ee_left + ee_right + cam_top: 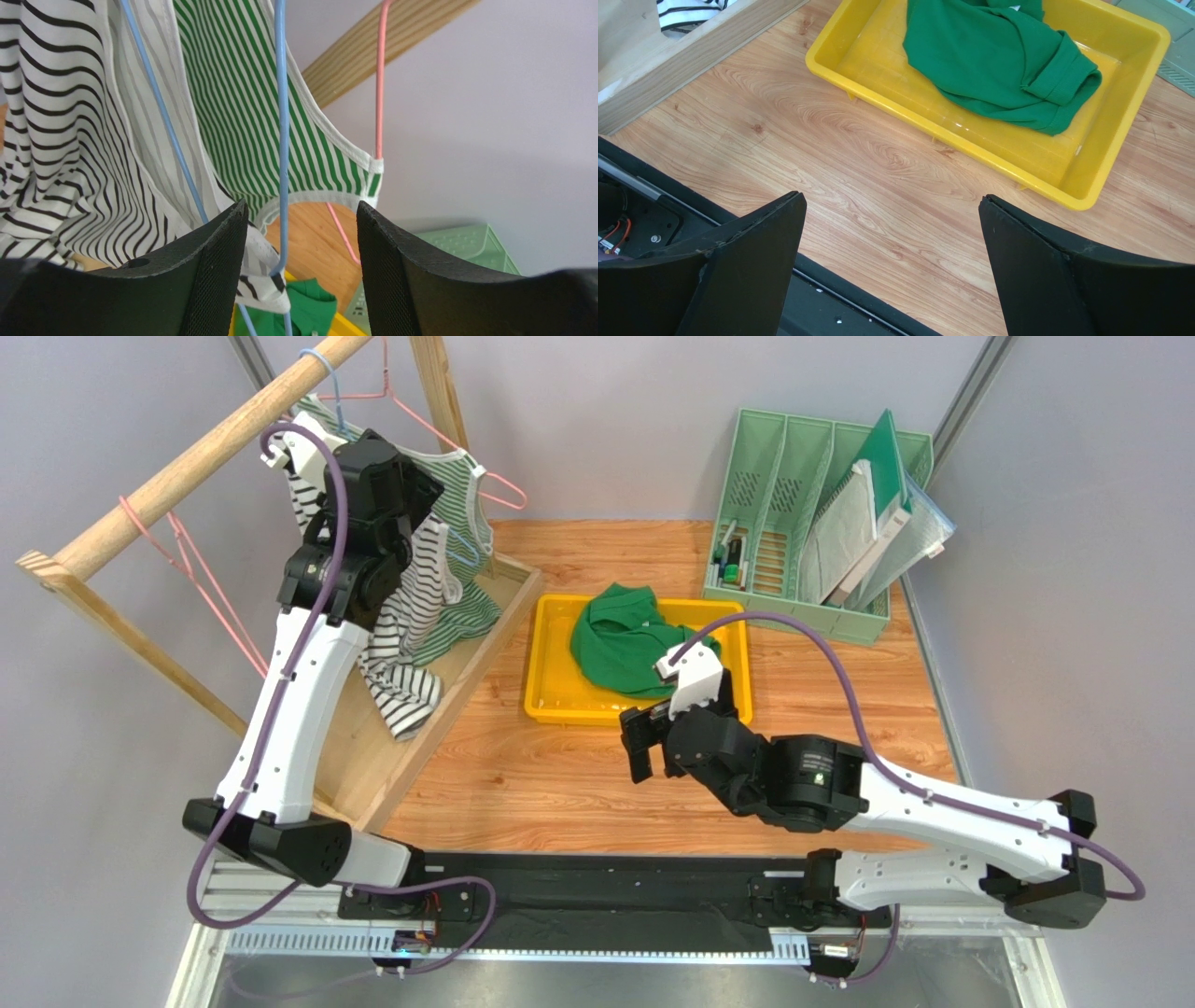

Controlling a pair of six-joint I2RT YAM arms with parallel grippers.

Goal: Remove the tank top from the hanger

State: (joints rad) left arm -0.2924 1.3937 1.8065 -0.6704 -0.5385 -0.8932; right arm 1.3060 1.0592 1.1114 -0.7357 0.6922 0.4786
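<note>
Two tank tops hang on the wooden rail (197,462). A black-and-white striped one (400,637) is on a blue hanger (283,140), and a green-and-white striped one (274,105) is on a pink hanger (380,84). My left gripper (302,210) is open and raised among the clothes (428,511). The blue hanger wire runs between its fingers. A black-striped strap (263,269) hooked on that wire lies against the left finger (217,259). My right gripper (892,201) is open and empty, raised over the table (641,742) in front of the tray.
A yellow tray (550,703) holds a crumpled green shirt (624,637), which also shows in the right wrist view (997,63). A green file organizer (807,518) stands at the back right. A spare pink hanger (197,574) hangs on the rail. The rack's wooden base (421,714) lies at the left.
</note>
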